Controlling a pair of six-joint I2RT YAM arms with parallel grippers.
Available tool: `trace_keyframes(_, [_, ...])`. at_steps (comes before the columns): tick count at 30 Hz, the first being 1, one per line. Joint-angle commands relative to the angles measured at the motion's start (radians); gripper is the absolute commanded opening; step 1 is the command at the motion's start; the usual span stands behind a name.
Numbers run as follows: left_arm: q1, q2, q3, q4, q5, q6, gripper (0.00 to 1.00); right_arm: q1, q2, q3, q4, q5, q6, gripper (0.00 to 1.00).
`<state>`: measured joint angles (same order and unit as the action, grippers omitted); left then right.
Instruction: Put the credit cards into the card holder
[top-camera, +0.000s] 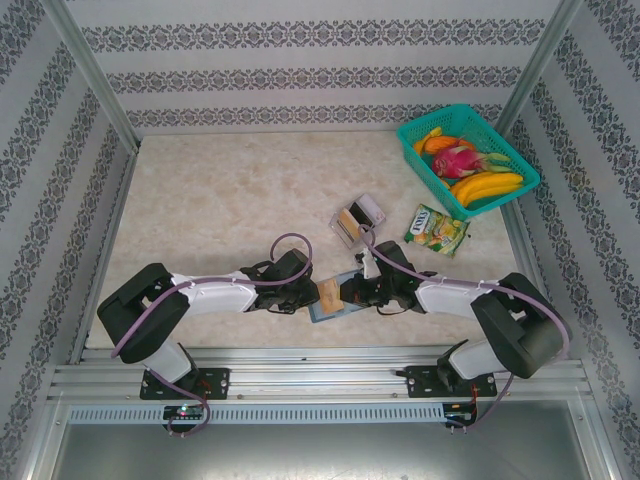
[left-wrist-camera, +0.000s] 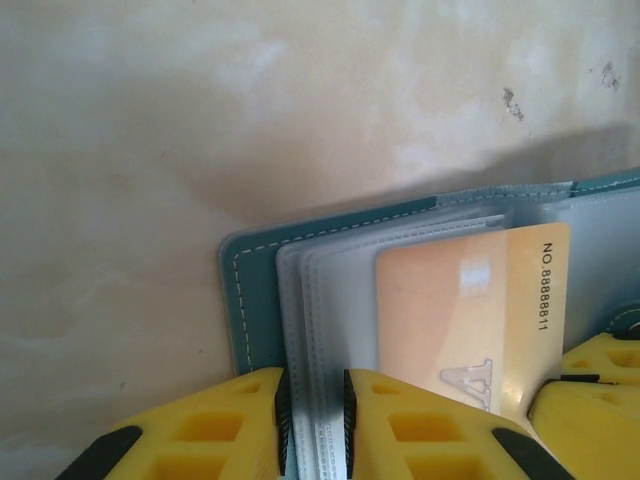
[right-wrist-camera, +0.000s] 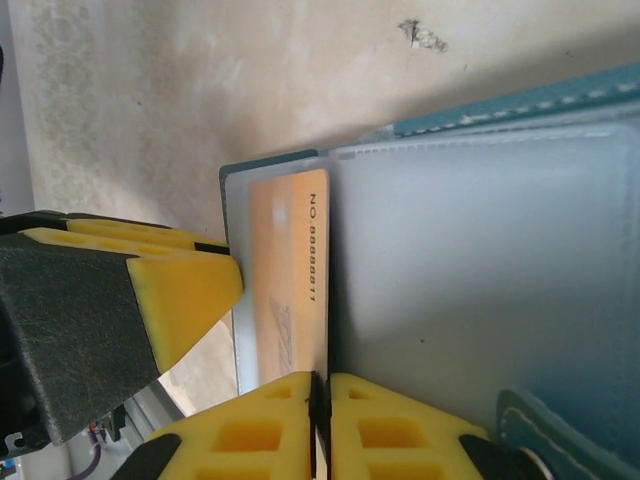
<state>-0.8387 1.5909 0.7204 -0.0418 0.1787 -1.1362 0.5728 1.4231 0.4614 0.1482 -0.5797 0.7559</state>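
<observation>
The teal card holder (top-camera: 322, 313) lies open between the two arms near the table's front edge, its clear plastic sleeves fanned out. My left gripper (left-wrist-camera: 315, 420) is shut on a few of those sleeves (left-wrist-camera: 325, 300) at the holder's (left-wrist-camera: 250, 290) corner. A tan-gold credit card (right-wrist-camera: 290, 270) lies flat against a sleeve, its number printed along one edge. My right gripper (right-wrist-camera: 320, 400) is shut on that card's edge, the holder (right-wrist-camera: 520, 100) spread to its right. In the top view the card (top-camera: 328, 293) sits between the left gripper (top-camera: 312, 290) and the right gripper (top-camera: 345, 292). More cards (top-camera: 351, 222) rest in the clear tray.
The clear tray (top-camera: 338, 228) stands just behind the grippers. A green-yellow snack packet (top-camera: 437, 230) lies to its right. A teal basket (top-camera: 520, 160) of fruit sits at the back right. Patterned walls close in the table on three sides.
</observation>
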Motion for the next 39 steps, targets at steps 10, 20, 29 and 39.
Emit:
trace_keyframes(10, [-0.013,0.012,-0.012,-0.023,-0.019,0.006,0.24,0.012,-0.044,0.111,-0.268,0.163,-0.13,0.31])
trace_keyframes(20, [-0.014,0.005,-0.007,-0.032,-0.018,0.01,0.24,0.053,0.014,0.145,-0.224,0.156,-0.11,0.18])
trace_keyframes(29, [-0.014,-0.003,-0.014,-0.027,-0.019,0.006,0.24,0.087,0.072,0.17,-0.181,0.136,-0.087,0.14])
trace_keyframes(39, [-0.014,-0.008,-0.013,-0.024,-0.024,0.009,0.24,0.113,0.117,0.181,-0.098,0.077,-0.047,0.14])
